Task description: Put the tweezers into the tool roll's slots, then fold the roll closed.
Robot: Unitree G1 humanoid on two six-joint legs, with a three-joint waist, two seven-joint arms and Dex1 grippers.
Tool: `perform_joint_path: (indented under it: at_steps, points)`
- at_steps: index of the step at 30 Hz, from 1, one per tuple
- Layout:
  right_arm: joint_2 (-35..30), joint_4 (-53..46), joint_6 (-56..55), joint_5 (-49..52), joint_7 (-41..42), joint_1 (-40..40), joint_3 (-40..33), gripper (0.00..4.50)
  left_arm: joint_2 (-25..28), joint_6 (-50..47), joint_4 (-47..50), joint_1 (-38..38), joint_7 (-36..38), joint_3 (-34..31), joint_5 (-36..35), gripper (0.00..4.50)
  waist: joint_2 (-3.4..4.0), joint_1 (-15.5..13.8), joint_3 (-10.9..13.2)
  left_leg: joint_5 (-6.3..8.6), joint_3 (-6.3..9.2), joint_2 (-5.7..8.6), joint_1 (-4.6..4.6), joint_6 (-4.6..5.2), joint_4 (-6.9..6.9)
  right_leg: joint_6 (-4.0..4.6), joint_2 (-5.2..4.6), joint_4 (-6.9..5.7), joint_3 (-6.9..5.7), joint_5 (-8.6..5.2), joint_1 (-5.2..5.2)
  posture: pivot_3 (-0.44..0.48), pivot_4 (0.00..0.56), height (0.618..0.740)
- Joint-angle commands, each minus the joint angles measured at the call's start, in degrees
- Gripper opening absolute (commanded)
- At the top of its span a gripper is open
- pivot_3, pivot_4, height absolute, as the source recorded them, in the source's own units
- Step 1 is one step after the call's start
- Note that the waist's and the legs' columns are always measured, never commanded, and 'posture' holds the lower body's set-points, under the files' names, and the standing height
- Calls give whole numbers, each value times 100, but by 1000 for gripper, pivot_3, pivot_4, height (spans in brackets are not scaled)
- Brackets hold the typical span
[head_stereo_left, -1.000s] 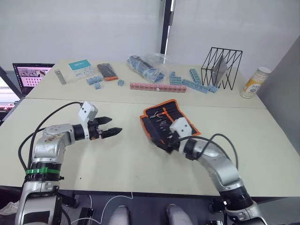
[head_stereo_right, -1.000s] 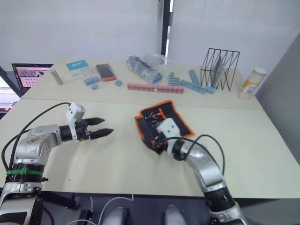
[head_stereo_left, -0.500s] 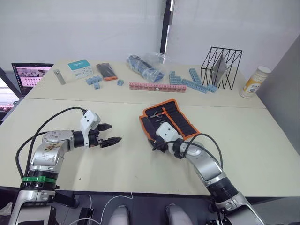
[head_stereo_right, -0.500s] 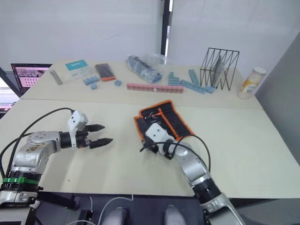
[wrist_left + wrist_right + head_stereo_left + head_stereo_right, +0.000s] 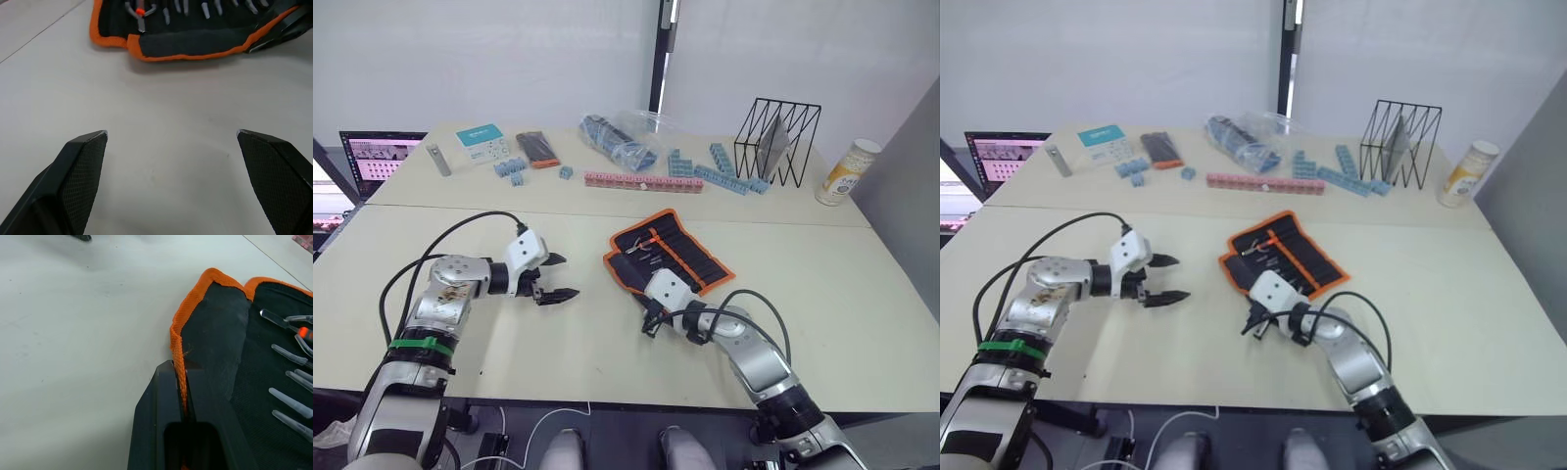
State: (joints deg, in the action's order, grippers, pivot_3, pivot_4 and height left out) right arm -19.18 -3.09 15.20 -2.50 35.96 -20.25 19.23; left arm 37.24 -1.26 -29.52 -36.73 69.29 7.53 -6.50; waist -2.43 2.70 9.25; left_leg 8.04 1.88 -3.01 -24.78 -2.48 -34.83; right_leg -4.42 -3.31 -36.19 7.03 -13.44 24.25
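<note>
The tool roll (image 5: 677,254) lies open on the near table, black with orange edging. Several tweezers (image 5: 289,403) sit side by side in its slots (image 5: 205,10), their tips showing. My right gripper (image 5: 649,319) is at the roll's near left corner, shut on the orange edge (image 5: 179,363) of the folded side flap. My left gripper (image 5: 558,278) hovers low over the table to the left of the roll, open and holding nothing; its fingertips (image 5: 88,144) point toward the roll's orange-trimmed flap (image 5: 195,44).
On the far table stand a black wire rack (image 5: 775,140), blue bricks (image 5: 705,166), a pink brick row (image 5: 641,182), a plastic bag (image 5: 622,140), a dark ribbed pack (image 5: 536,149), a teal card (image 5: 481,142) and a grey bar (image 5: 438,160). A can (image 5: 845,171) stands far right, a laptop (image 5: 377,157) far left.
My right gripper has closed on the roll's orange edge at the near left corner. My left gripper has moved right, closer to the roll, still open.
</note>
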Motion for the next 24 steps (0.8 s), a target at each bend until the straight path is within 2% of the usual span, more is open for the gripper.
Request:
perform_joint_path:
  at_steps: [1,14,17,21,24]
  points:
    - [-204,-487,-300,247,368,193,-90,21,-78,662,-332,-218,260,213,226,4500,0,-9,0,0,0,0,0,0,0,0,0,-1,0,0,-2,0,150,740]
    - [-445,-925,-294,437,551,640,-184,21,-806,2748,-1963,-1406,199,854,1176,4500,-1,-44,0,0,0,3,-6,0,-16,-9,-1,1,1,3,-5,0,150,740]
    - [-430,-956,-222,422,471,693,-194,21,-1030,3194,-2485,-1725,-176,1023,1544,4500,-1,-46,0,0,1,3,-7,0,-15,-11,0,1,2,3,-5,0,150,740]
    - [-441,-986,-158,384,410,755,-186,21,-1330,3457,-2961,-2044,-443,1017,1664,4500,-2,-81,0,0,1,5,-10,0,-26,-17,-1,3,3,6,-9,0,150,740]
    - [-444,-996,-120,340,342,767,-197,0,-1392,3522,-3128,-2121,-347,1053,1722,3766,-2,-77,0,0,1,5,-13,0,-27,-18,-1,2,3,7,-7,0,150,740]
